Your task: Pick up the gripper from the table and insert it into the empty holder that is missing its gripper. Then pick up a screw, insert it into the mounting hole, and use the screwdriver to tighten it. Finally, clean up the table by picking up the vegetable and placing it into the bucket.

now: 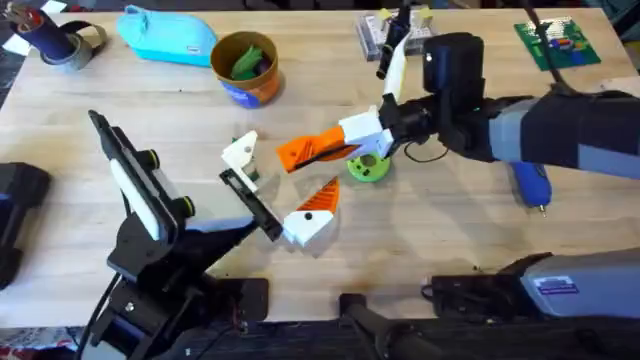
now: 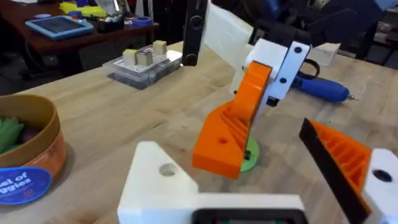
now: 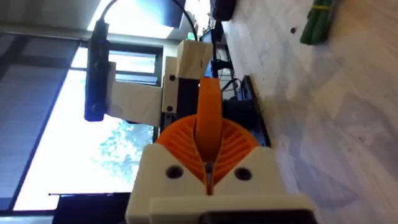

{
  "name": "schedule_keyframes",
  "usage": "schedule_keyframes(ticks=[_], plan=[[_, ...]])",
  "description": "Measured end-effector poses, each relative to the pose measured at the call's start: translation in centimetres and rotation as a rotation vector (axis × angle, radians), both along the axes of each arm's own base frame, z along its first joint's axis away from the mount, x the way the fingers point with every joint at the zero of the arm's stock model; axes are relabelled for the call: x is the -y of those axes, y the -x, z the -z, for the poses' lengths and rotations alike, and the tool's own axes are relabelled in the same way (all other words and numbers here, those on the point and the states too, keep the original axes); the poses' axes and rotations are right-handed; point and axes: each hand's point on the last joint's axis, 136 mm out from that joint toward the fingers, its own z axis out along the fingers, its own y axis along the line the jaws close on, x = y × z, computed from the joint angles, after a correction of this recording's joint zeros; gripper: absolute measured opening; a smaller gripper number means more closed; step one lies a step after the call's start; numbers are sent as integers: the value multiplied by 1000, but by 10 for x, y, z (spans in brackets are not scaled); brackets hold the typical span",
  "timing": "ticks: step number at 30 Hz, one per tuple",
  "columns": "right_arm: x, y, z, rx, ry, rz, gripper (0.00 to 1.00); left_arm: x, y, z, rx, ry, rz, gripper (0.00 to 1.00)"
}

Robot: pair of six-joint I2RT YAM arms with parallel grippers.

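Note:
My right gripper (image 1: pixel 352 140) (image 3: pixel 208 168) is shut on the loose orange gripper (image 1: pixel 308 150) (image 2: pixel 227 134) and holds it tilted just above the table. Its wide end points toward the empty holder (image 1: pixel 240 152) (image 2: pixel 161 180), close to it but apart. That bare white block is one finger of my left gripper (image 1: pixel 272 187), which stands open. Its other finger carries an orange ribbed wedge (image 1: pixel 318 200) (image 2: pixel 345 155). The blue screwdriver (image 1: pixel 530 183) (image 2: pixel 323 89) lies on the table at the right. The bucket (image 1: pixel 245 70) holds green pieces. A green vegetable (image 3: pixel 316 23) lies on the table. The screw is near it.
A green disc (image 1: pixel 368 167) sits under the right gripper. At the back are a light blue pouch (image 1: pixel 165 35), a clear box (image 1: pixel 378 35), a green circuit board (image 1: pixel 555 42) and a tape roll (image 1: pixel 60 42).

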Motion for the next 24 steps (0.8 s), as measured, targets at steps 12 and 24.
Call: schedule_keyframes(ticks=[12,24], plan=[[-10,1,-10,-68,2,-35,9,1,2,0,-29,27,10,990],[-32,-3,-4,-104,16,-89,9,0,0,0,-35,31,-1,990]])
